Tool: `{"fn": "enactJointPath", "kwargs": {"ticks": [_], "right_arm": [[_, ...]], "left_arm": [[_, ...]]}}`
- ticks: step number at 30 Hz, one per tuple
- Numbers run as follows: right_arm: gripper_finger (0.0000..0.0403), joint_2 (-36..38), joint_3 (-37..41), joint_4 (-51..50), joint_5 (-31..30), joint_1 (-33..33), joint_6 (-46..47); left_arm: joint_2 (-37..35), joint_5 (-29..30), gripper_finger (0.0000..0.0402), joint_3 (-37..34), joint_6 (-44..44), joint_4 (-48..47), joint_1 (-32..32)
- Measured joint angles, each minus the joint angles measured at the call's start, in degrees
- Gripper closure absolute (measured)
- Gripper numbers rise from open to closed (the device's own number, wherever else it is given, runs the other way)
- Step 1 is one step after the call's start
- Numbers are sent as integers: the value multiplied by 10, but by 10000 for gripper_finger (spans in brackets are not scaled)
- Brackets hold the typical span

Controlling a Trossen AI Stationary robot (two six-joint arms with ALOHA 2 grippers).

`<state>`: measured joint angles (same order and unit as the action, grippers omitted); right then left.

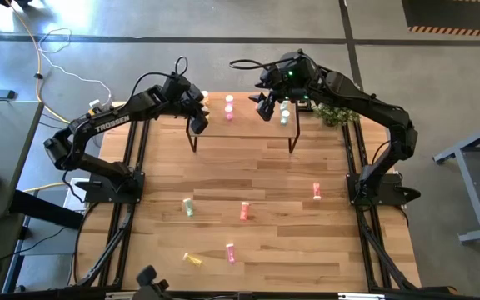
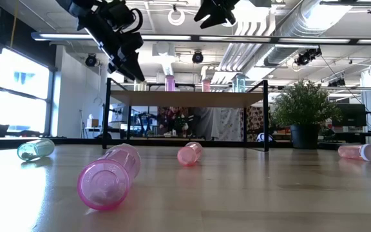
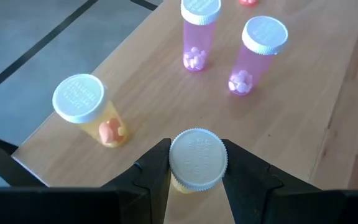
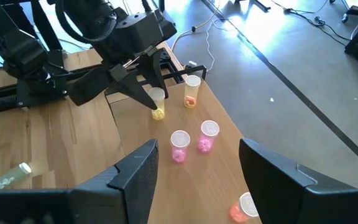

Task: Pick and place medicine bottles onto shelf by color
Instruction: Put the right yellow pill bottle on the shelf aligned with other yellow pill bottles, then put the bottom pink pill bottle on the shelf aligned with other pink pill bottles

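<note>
Two matte black jointed arms rise from dark bases. The left arm (image 1: 111, 125), upper left of the frame, carries white TROSSEN lettering. The right arm (image 1: 373, 112), upper right, shows a small green light and a thin black cable looping near its wrist.

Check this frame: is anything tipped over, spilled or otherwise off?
No spills or damage show. Several bottles lie on their sides on the table, like the pink bottle, still unsorted. The left gripper grips a yellow bottle upright over the shelf.
</note>
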<state>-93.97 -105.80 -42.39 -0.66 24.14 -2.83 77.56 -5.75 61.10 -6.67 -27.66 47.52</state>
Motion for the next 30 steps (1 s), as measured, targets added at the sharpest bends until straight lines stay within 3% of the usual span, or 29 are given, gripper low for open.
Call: {"fn": "enactJointPath", "kwargs": {"ticks": [16,30], "right_arm": [[187,0,0,0,-1,0,0],[187,0,0,0,-1,0,0]], "left_arm": [[0,8,277,0,11,2,0],[1,9,188,10,21,-3,0]]}}
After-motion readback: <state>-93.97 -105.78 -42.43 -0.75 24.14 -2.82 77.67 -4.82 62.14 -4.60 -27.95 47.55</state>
